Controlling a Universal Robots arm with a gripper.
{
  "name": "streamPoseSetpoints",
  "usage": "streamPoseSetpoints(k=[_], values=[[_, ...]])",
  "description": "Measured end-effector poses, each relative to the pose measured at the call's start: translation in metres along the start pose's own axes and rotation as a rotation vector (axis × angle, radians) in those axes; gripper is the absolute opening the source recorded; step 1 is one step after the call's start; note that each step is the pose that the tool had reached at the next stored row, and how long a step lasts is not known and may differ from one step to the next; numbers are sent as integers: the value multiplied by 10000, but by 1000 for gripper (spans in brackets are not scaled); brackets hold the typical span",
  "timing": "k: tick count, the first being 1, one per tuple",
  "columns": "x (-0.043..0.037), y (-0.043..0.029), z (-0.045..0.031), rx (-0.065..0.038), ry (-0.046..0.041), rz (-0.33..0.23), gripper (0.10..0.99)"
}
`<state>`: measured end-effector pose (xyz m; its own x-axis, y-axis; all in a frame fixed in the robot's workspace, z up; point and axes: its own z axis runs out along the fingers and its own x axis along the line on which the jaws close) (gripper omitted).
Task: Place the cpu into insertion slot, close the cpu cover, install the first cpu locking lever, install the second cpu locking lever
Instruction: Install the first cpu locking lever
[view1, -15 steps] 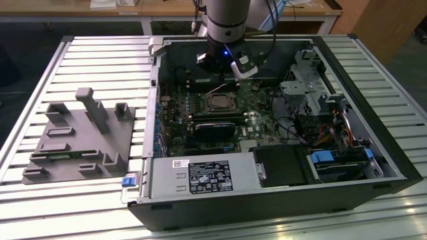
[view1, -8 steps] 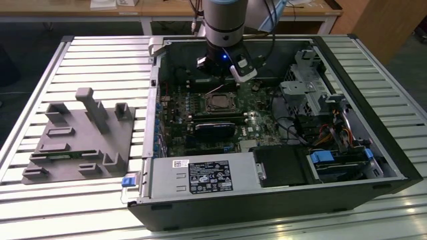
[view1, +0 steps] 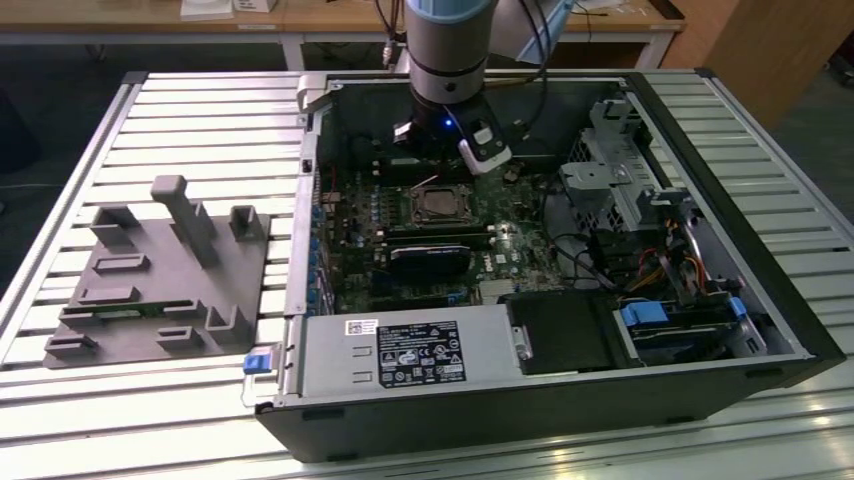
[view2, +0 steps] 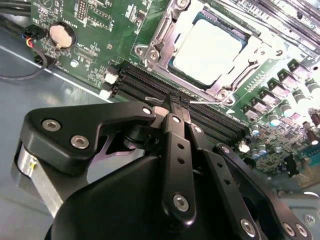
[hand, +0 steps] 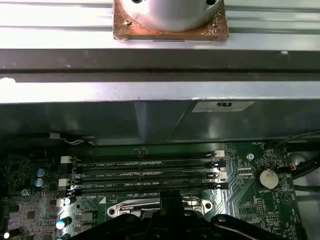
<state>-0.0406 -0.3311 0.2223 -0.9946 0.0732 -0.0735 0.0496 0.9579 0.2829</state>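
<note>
Over the memory slots (view2: 144, 82), just beside the socket, the gripper (view2: 178, 102) is hovering with its fingers pressed together. A thin silver lever end (view2: 157, 101) is lying at the tips, and it is not being nipped. The cpu (view2: 207, 50) is sitting in the socket, and the cpu cover (view2: 162, 35) is lying around it. Judged light, rigid and fragile, the chip is calling for holds at its edges only. The gripper's own body is leaving the nearest socket edge in view.
</note>
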Motion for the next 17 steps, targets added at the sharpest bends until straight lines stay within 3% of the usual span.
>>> streamPoseSetpoints(k=[11,17], values=[[12,-1,80,70,-48,-13,106],[16,38,108,214,-70,27,106]])
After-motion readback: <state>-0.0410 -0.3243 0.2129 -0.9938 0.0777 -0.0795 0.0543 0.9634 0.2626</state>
